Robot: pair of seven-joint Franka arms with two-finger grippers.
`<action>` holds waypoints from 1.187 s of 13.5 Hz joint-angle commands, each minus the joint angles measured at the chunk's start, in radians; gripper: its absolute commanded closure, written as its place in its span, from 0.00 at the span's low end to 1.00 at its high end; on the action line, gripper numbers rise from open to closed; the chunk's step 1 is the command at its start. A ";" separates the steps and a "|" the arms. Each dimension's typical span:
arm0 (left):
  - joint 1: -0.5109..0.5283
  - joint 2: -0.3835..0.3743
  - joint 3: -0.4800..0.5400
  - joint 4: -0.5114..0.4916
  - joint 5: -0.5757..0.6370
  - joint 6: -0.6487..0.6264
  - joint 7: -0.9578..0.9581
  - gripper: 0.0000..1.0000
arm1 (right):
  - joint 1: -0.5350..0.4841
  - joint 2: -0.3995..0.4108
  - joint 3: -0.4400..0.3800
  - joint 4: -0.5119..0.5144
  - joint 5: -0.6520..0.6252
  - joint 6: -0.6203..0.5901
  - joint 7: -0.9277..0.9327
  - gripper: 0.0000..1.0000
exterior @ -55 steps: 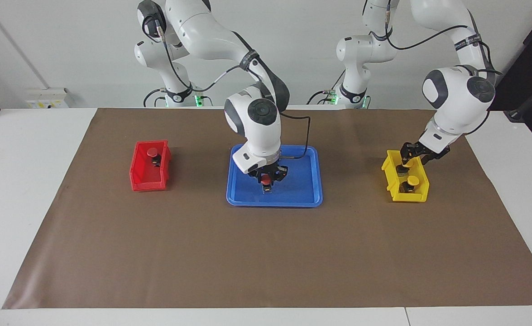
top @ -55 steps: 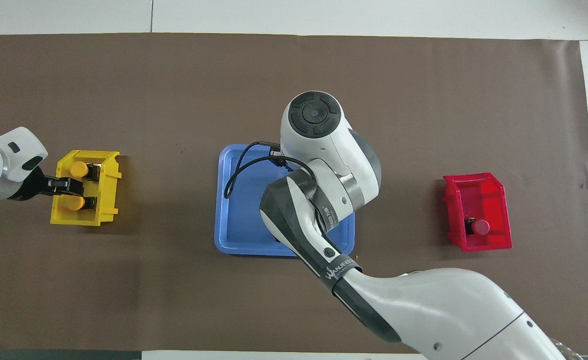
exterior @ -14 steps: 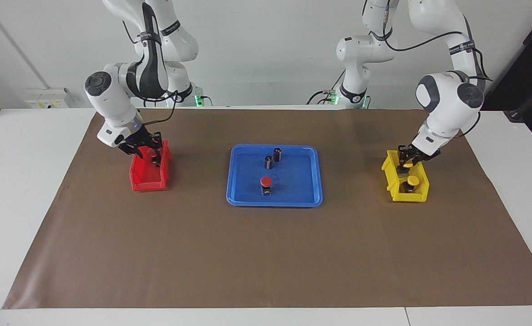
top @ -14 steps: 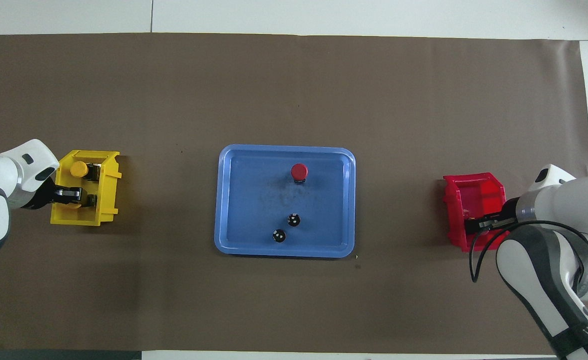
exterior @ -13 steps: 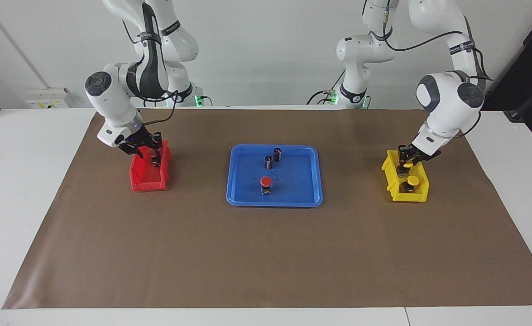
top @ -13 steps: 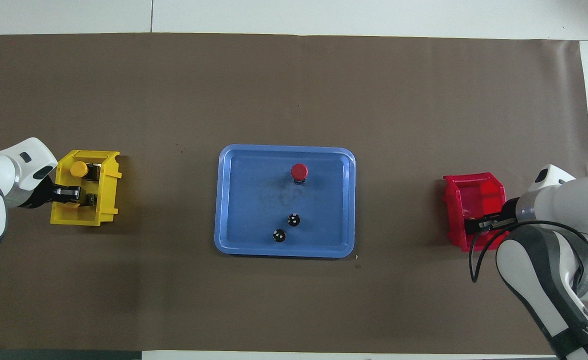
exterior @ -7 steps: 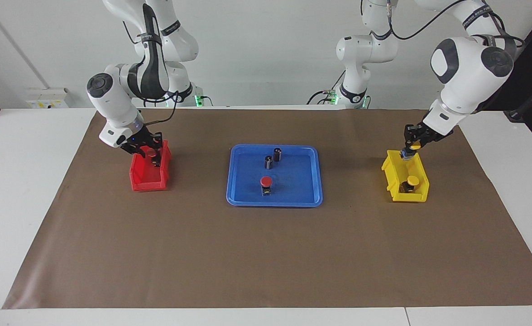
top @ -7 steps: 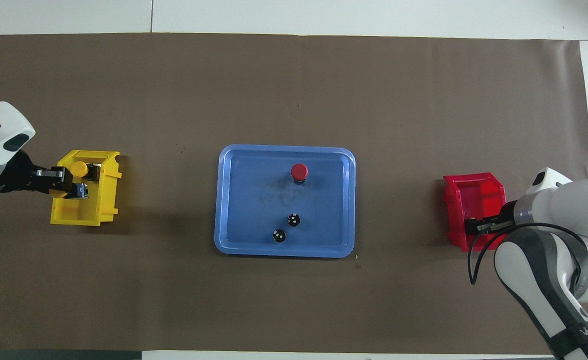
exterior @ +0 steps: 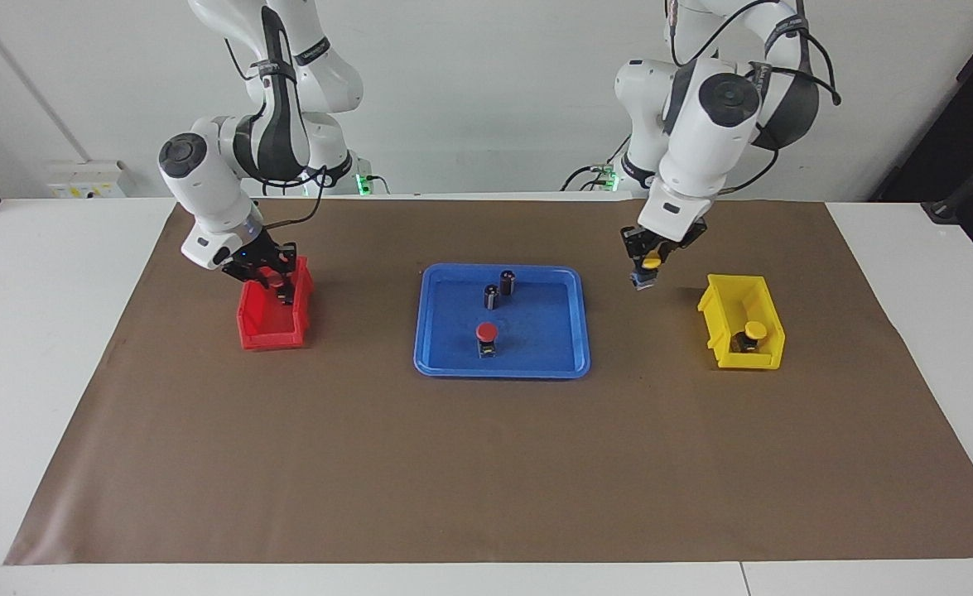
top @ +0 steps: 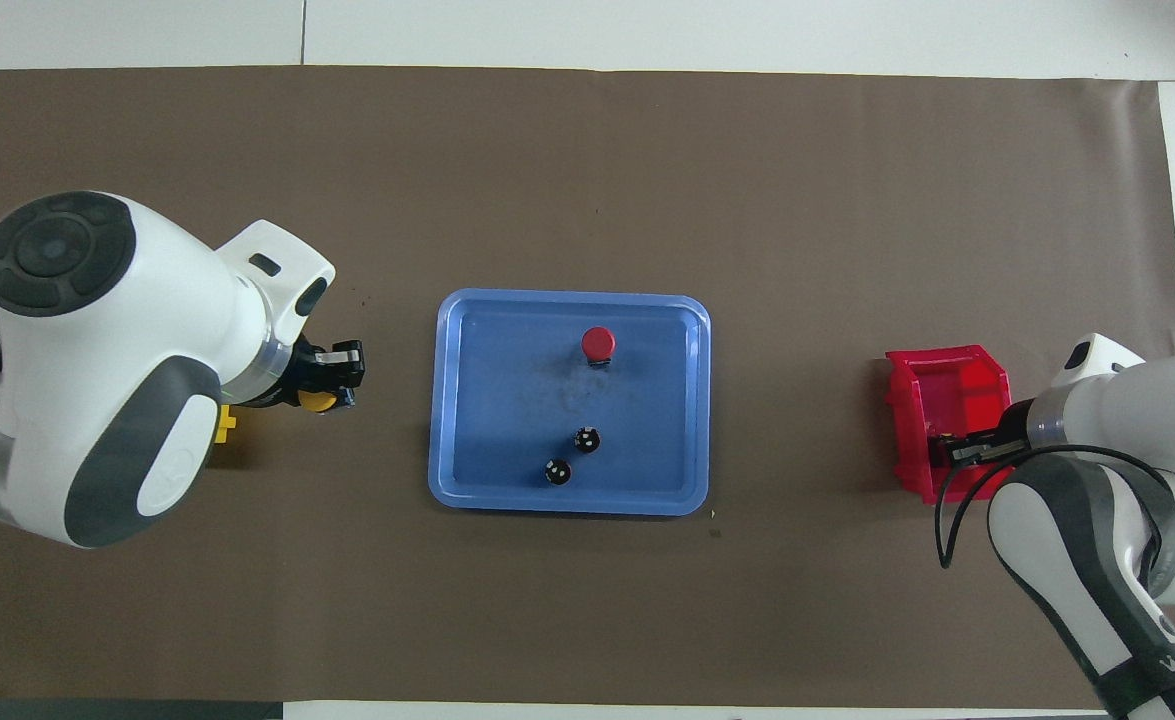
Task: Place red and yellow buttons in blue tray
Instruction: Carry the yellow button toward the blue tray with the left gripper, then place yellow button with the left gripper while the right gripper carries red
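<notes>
Carrying a yellow button (exterior: 652, 264) clamped in its fingers, the left gripper (exterior: 646, 269) is now hanging right of centre, between yellow bin (exterior: 722, 308) and blue tray (exterior: 573, 352), having lifted it out. The right gripper (exterior: 273, 280) is staying in the red bin (exterior: 258, 331) at left; its grip cannot be told.

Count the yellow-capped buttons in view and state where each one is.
2: one yellow button in the left pincer over the mat, one in the yellow bin.

White table (exterior: 55, 348) w/ brown mat (exterior: 486, 463) spread over most of it. On the mat: red bin (exterior: 264, 327) toward right arm's end, blue tray (exterior: 536, 364) at centre, yellow bin (exterior: 722, 331) toward left arm's end, all well apart.
</notes>
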 commanded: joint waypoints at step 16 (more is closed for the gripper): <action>-0.205 0.399 0.017 0.251 -0.067 0.215 -0.318 0.98 | 0.204 0.213 0.027 0.803 0.019 -0.574 0.385 0.80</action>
